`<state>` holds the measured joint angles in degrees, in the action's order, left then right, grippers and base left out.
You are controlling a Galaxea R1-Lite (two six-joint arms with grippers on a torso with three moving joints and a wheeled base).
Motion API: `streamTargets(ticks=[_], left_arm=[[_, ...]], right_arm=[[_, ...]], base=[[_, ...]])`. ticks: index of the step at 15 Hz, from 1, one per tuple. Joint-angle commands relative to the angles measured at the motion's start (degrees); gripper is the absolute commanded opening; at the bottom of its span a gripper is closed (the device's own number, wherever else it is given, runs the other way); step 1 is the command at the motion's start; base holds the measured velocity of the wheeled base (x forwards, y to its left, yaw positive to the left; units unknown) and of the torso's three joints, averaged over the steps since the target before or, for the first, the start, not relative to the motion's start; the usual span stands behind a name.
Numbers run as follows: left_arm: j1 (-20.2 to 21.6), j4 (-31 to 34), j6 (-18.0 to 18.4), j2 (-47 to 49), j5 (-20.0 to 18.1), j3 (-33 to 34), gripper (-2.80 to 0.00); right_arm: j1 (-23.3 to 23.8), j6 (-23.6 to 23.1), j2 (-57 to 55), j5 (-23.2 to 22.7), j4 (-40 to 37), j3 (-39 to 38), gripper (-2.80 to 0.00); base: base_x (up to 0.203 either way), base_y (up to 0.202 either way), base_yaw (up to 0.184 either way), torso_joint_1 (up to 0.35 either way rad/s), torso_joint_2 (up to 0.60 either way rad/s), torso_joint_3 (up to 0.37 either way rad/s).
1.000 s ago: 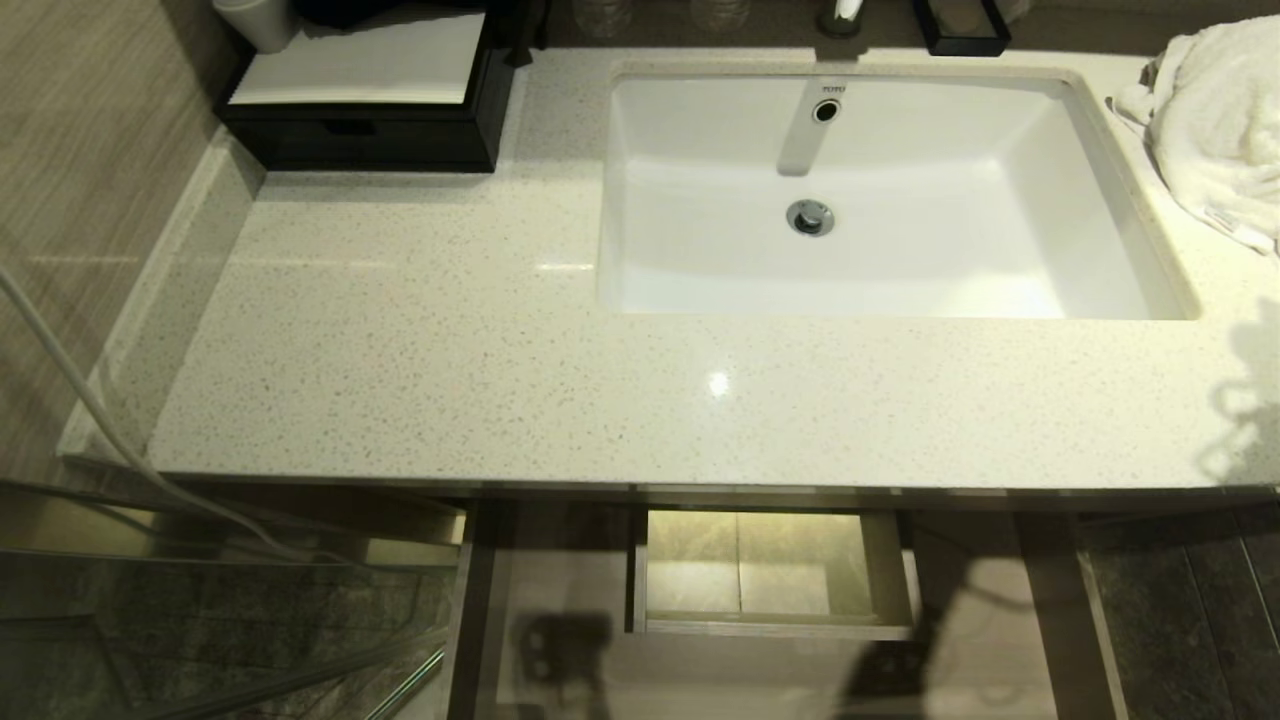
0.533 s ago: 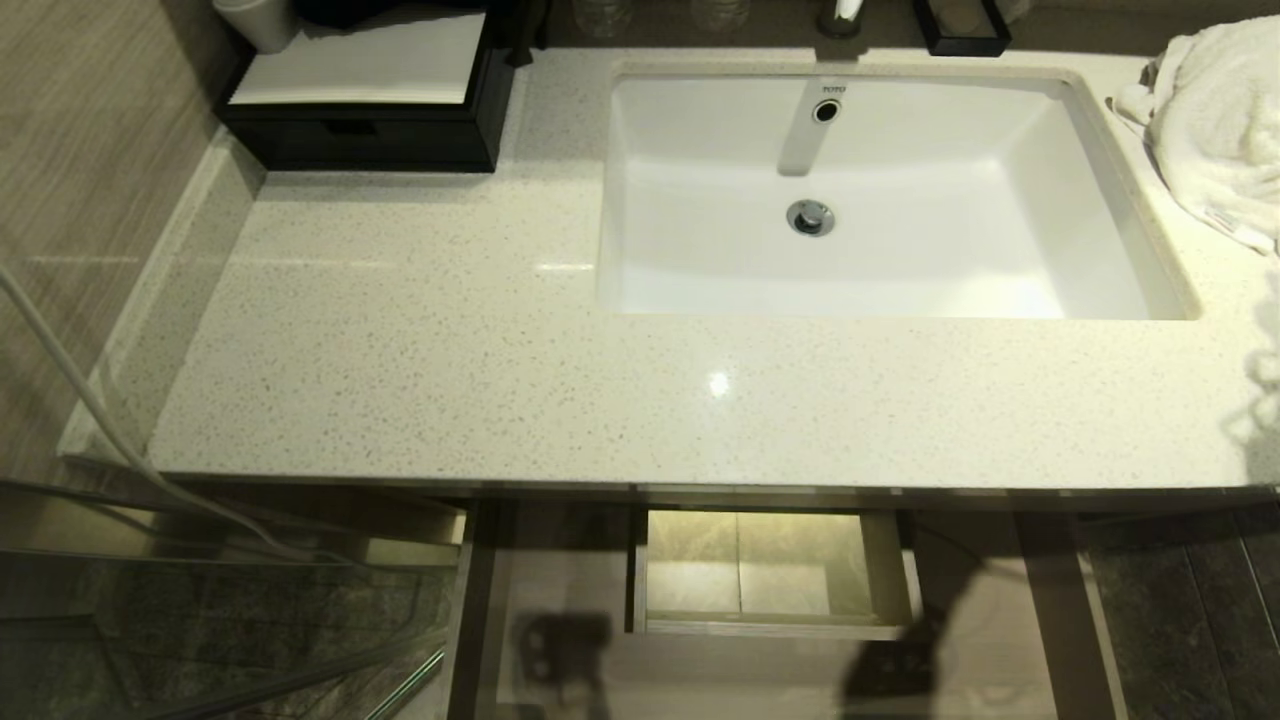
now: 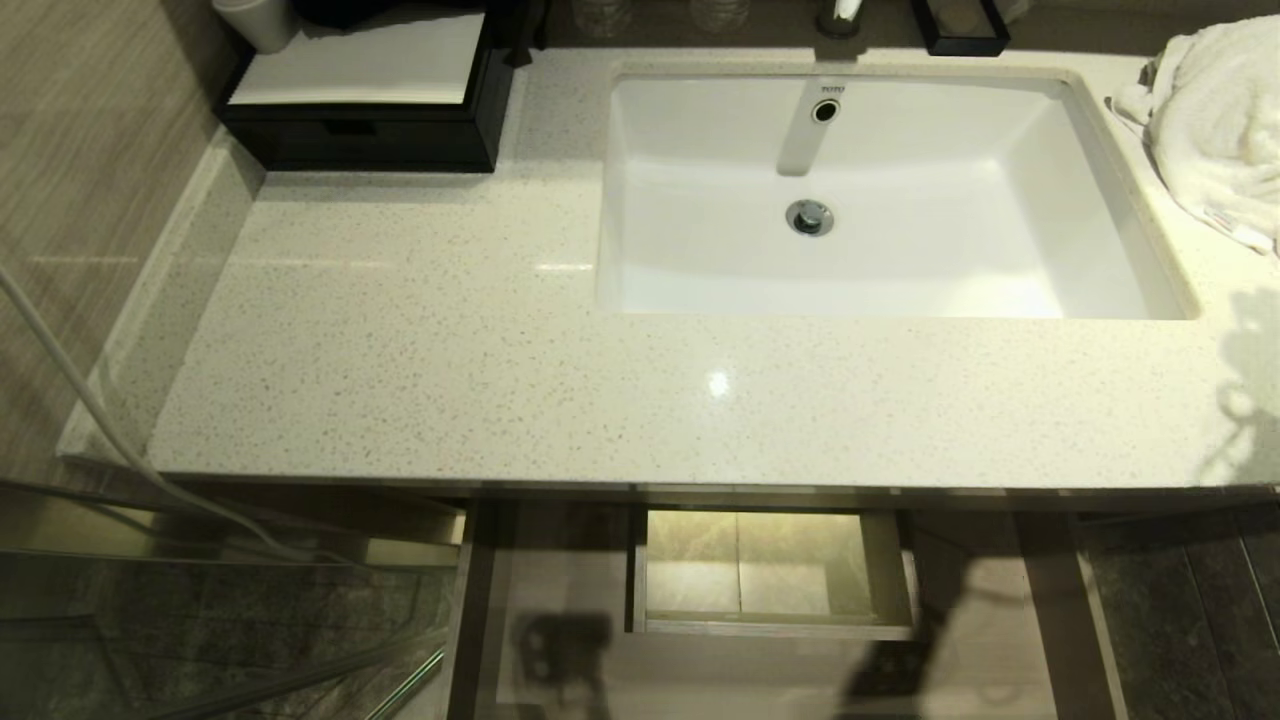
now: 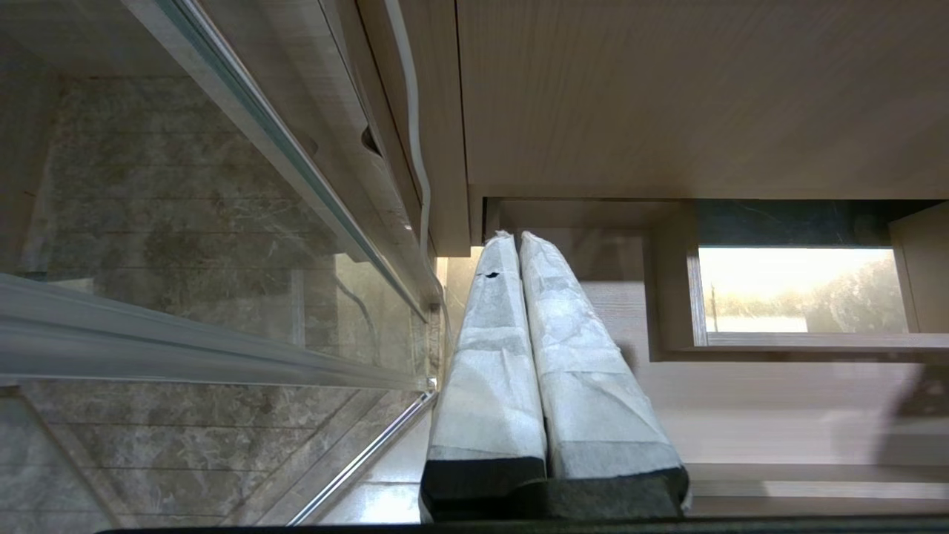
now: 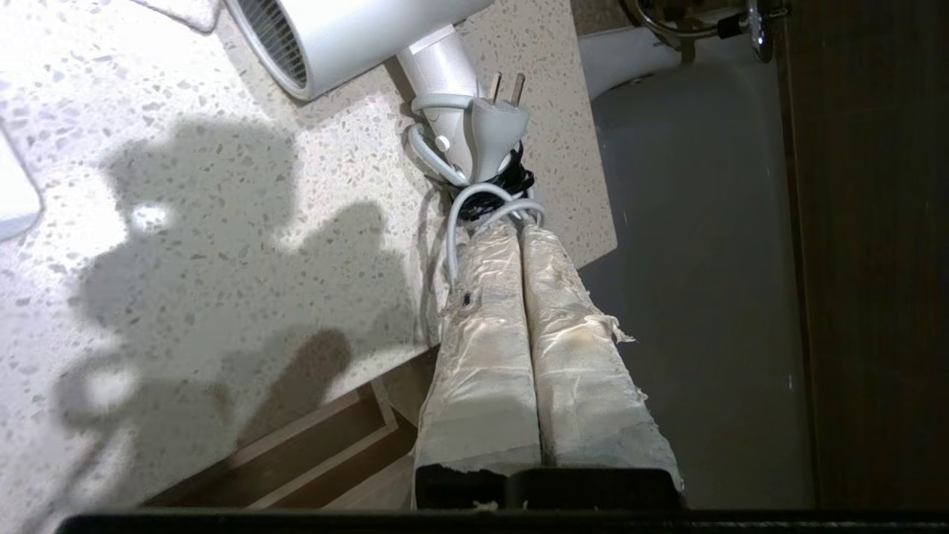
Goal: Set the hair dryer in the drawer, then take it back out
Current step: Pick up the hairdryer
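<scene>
The white hair dryer (image 5: pixel 356 30), with its grey grille, shows only in the right wrist view, over the right end of the speckled counter (image 5: pixel 185 222). Its cord is bundled at the handle with the plug and a black tie. My right gripper (image 5: pixel 511 230) is shut with the cord loops pinched at its fingertips. It is outside the head view, where only its shadow falls at the counter's right edge. The drawer (image 3: pixel 540 560) stands pulled out under the counter, with its boxed cutout (image 3: pixel 770 570) at the back. My left gripper (image 4: pixel 511 237) is shut on nothing, low beside the drawer (image 4: pixel 741 415).
A white sink (image 3: pixel 700 250) is set in the counter (image 3: pixel 450 350). A white towel (image 3: pixel 1220 130) lies at the back right. A black box topped with white paper (image 3: pixel 370 110) stands at the back left. A glass panel (image 3: pixel 200 620) stands left of the drawer.
Half a second ago the shadow at the counter's right edge lay a little further right. It is further left again now, much as it was a second ago. The drawer has not moved.
</scene>
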<state>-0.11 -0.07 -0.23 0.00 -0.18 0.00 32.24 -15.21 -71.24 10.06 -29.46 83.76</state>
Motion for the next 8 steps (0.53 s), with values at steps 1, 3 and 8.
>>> streamTargets(ticks=[1,3,8], left_arm=[[0.0,0.0,0.0,0.0,0.0,0.0,-2.80],[0.0,0.0,0.0,0.0,0.0,0.0,-2.80],[0.0,0.0,0.0,0.0,0.0,0.0,-2.80]], right_arm=[[-0.6,-0.2,5.7,0.1,-0.1,-3.2,-2.80],[-0.6,-0.3,7.0,0.0,-0.5,-4.2,-2.80],[-0.7,-0.2,7.5,-0.1,-0.9,-4.3,-2.80]], base=[[0.000,0.000,0.000,0.000,0.00,0.000],[0.000,0.000,0.000,0.000,0.00,0.000],[-0.002,0.007,-0.079,0.000,0.00,0.002]])
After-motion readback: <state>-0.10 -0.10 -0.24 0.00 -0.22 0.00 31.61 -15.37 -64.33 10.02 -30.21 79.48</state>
